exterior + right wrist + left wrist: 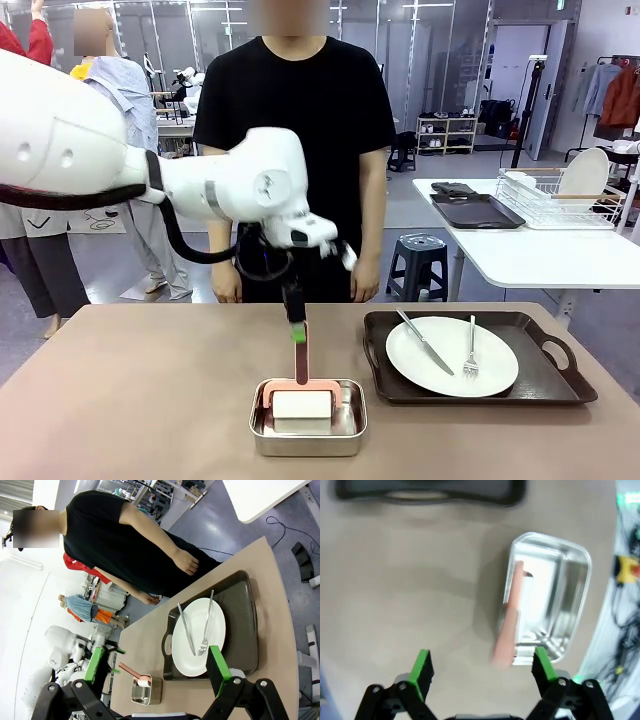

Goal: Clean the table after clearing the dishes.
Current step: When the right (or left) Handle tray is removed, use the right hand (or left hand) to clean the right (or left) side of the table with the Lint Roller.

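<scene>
Front view: my left arm comes in from the left with its forearm about level and its wrist turned down. My left end effector (297,335) points straight down over the steel pan (305,447) on the near middle of the table (130,400). The tool's pink handle (300,355) rises close to upright from the pan's far edge, above a white block (302,404) in the pan. The finger tip sits at the handle's top; contact can't be judged here.

Left wrist view, blurred: left end effector (481,655) spread wide, gripping nothing. The pink handle (510,625) runs lengthwise up the picture between the fingers, nearer one green pad (542,662). The pan (570,595) lies beyond it, and a dark tray edge (425,492) at the top.

Right wrist view, rolled and high: right end effector (156,652) wide open and empty above the table (145,645). It looks down on the tray (240,630) and plate (215,625).

Dishes: dark tray (540,380) at right, just beside the pan, long axis across the table, handles at both ends. The white plate (495,370) carries a knife (425,343) lying diagonally and a fork (470,350) with its tines toward me.

A person (295,110) stands at the far edge, arms down.
</scene>
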Controlling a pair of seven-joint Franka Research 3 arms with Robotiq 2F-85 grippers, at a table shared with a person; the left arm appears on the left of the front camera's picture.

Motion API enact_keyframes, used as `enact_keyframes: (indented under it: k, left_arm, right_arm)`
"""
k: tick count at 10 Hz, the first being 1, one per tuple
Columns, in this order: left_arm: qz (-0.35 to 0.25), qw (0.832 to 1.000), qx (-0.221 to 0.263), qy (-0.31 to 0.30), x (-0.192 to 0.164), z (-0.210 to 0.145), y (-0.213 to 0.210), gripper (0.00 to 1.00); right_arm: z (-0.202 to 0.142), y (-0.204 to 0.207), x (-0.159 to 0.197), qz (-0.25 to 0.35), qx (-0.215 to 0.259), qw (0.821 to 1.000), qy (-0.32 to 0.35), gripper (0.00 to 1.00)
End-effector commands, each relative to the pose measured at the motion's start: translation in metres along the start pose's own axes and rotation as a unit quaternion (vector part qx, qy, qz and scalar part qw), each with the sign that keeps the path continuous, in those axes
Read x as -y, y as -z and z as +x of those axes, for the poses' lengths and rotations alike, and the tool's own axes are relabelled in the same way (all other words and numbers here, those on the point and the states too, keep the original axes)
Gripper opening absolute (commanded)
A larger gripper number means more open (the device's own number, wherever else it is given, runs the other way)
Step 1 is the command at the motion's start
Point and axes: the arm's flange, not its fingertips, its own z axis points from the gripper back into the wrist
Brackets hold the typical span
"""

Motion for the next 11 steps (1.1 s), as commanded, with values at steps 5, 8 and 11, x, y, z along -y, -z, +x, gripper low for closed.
enact_keyframes:
  k: [5,8,11]
  left_arm:
    - [0.067,0.777,0.436,-0.449,0.056,-0.308,-0.163,1.0]
    - [0.132,0.649,0.551,-0.507,0.13,-0.453,-0.178,1.0]
    - [0.164,0.508,0.589,-0.606,0.173,-0.544,-0.136,1.0]
  right_arm:
    - [0.0,-0.002,-0.002,0.008,0.002,1.0,-0.004,1.0]
    - [0.0,-0.002,-0.002,0.008,0.002,1.0,-0.004,1.0]
    - [0.0,-0.002,-0.002,0.008,0.002,1.0,-0.004,1.0]
